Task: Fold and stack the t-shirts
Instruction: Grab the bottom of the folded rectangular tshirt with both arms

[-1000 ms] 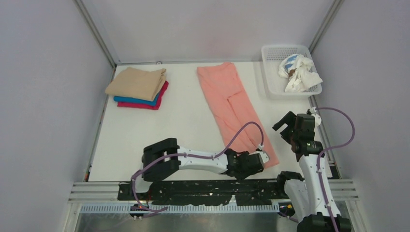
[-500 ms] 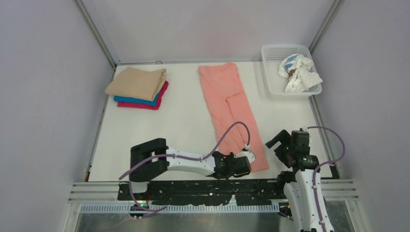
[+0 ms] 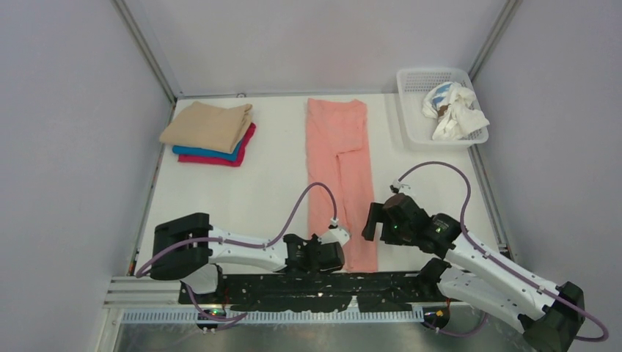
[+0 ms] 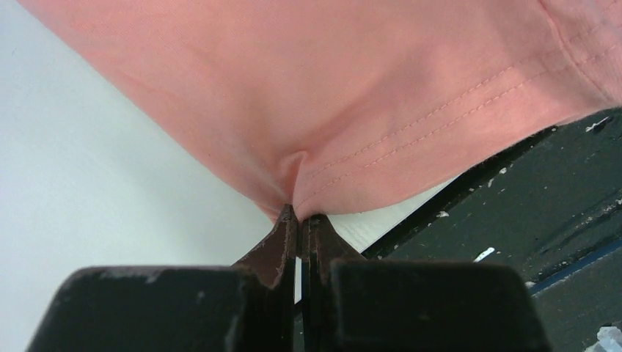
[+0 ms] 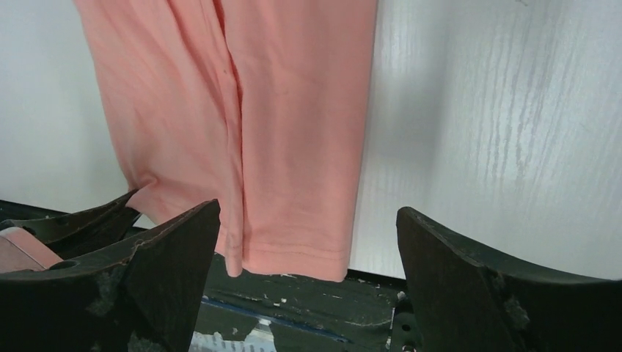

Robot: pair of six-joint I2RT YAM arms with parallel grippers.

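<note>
Left wrist view shows you the left gripper [image 4: 299, 214] pinched onto the near hem of the salmon-pink t-shirt [image 4: 352, 88], arm stretched low. Your right gripper [image 5: 308, 211] hovers with jaws spread, the shirt lying ahead of it.

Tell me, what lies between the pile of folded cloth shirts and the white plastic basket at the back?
The long salmon-pink cloth t-shirt, laid out in a strip toward the arms, with bare white table on either side; the top view shows it.
</note>
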